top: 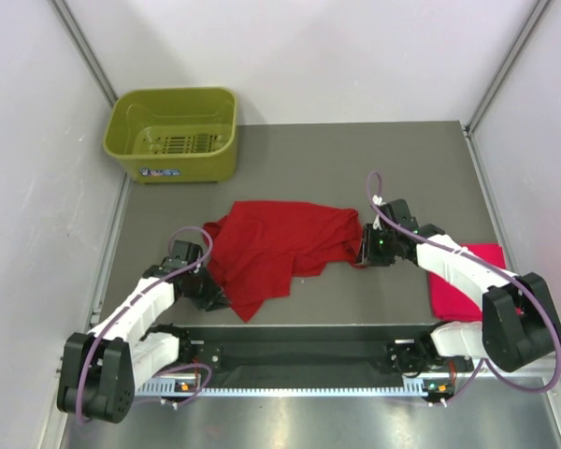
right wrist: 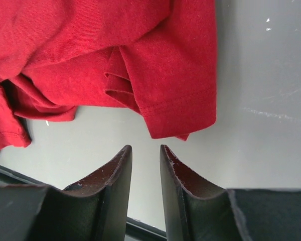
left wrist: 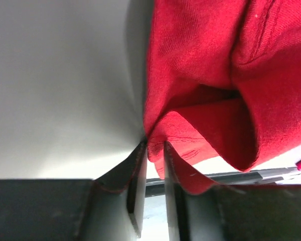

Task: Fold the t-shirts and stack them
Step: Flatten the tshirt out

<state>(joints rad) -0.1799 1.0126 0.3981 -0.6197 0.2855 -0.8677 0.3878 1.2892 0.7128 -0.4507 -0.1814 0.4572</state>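
So, left pincer (left wrist: 154,149) narrow on deep red t-shirt (top: 276,238) hem; right pincer (right wrist: 145,148) narrow, empty, beside sleeve edge.

This is a robot test cell in a lab, not a home. A bare grey surface (top: 355,159) is boxed in by plain white panels (top: 309,56) held in metal struts (top: 82,47). At 6 o'clock a slotted metal rail (top: 299,385) carries the left arm (top: 136,309) and right arm (top: 458,267) (white casings, black joints), with purple cables (top: 379,192) looping along them. The only homely things are a green basket (top: 182,166) at 11 o'clock, a red shirt (top: 276,243) at the centre and a pink shirt (top: 441,297) at 3 o'clock.
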